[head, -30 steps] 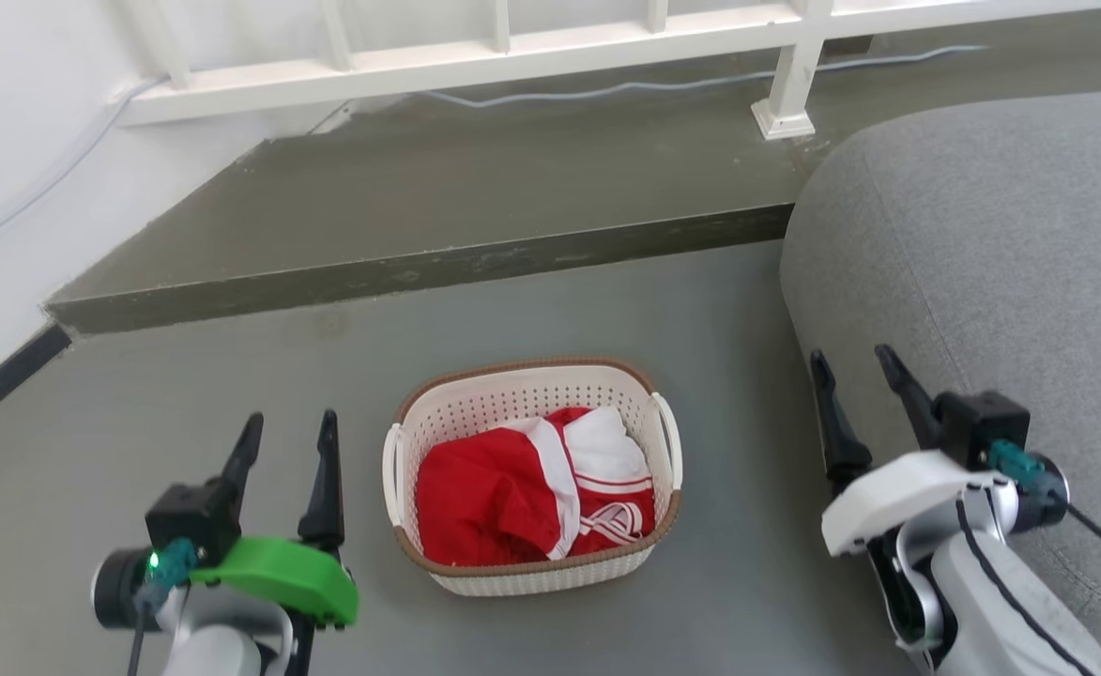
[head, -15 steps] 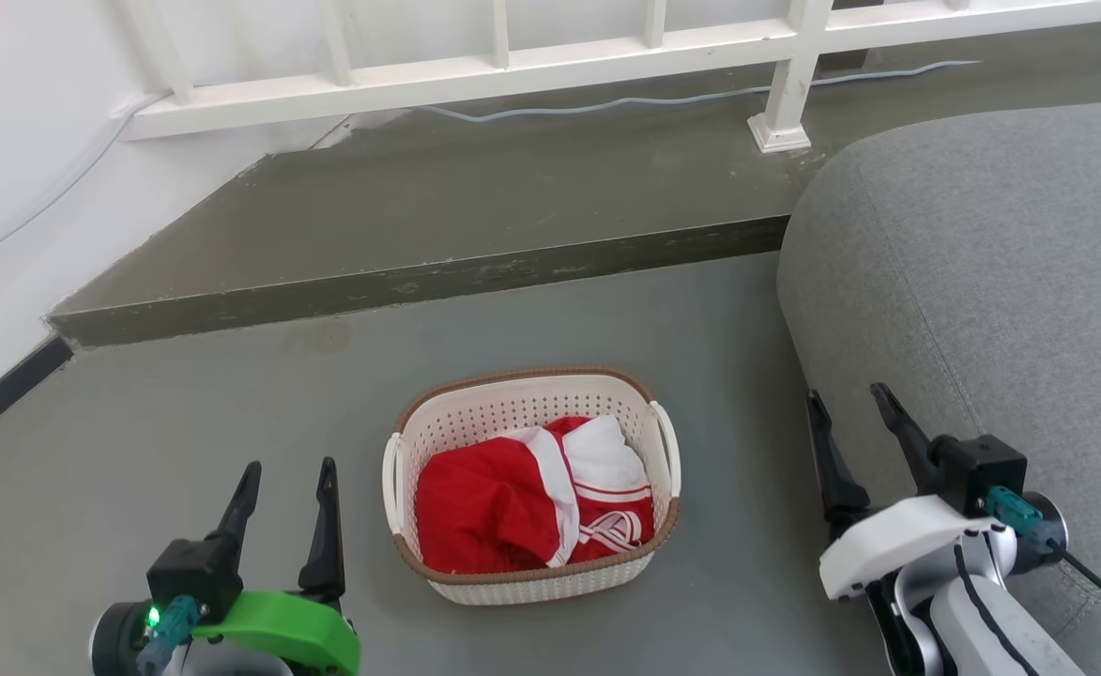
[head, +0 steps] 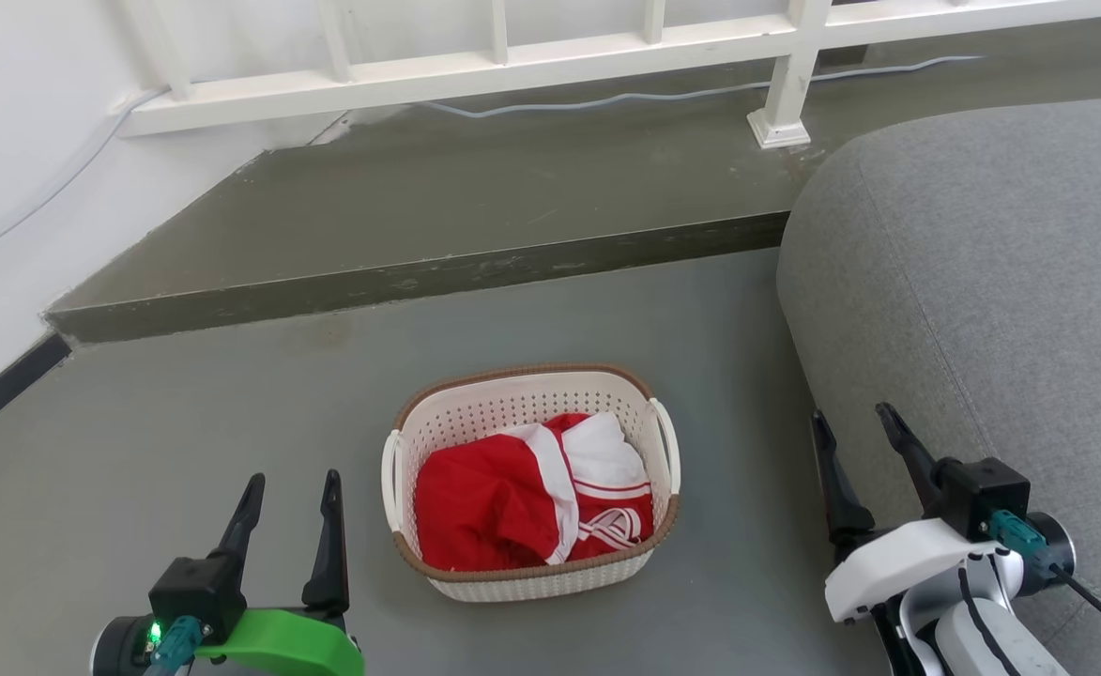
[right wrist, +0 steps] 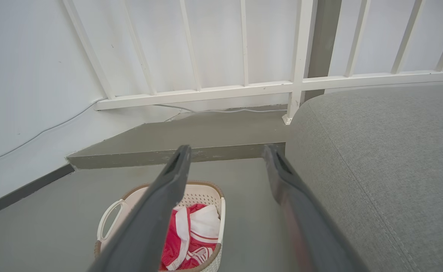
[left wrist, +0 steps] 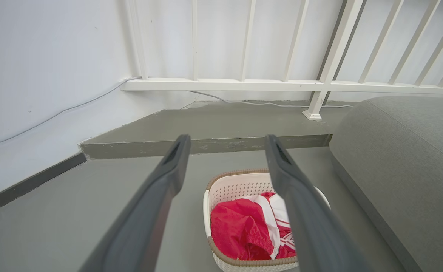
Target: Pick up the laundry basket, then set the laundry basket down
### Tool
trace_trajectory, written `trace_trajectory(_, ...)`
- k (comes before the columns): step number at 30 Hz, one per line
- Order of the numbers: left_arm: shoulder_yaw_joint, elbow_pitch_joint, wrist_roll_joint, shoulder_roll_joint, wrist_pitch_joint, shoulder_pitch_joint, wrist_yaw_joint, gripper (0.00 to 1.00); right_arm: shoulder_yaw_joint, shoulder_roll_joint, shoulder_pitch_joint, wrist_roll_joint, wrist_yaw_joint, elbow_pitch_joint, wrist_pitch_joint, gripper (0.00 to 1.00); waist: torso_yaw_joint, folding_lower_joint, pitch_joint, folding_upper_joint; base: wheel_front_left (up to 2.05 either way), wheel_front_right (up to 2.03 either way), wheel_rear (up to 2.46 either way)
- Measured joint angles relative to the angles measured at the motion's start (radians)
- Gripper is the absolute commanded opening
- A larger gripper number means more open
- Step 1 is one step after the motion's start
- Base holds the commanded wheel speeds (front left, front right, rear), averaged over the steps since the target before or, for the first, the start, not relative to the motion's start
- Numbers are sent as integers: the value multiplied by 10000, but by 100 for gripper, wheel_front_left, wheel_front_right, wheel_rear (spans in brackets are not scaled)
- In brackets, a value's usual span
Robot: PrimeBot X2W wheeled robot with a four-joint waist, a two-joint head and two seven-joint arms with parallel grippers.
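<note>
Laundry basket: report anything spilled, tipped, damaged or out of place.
Nothing stands out. The cream-white perforated plastic basket with the brown woven-look rim stands upright on the grey floor, the red and white clothing all inside it. The left gripper and right gripper are open, clear of it.

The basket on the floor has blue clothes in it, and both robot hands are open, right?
Not quite. The clothes in the laundry basket are red and white, not blue; the head view shows it. The basket is on the floor, and the left gripper and right gripper are both open.
</note>
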Motion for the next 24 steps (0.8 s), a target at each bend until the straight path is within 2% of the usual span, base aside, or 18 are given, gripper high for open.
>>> trace_trajectory(24,0,-472,127,-2,0,229,73,100,-186,109,246,-159,0,-221,0,100,45,0,7,0,0,0,0)
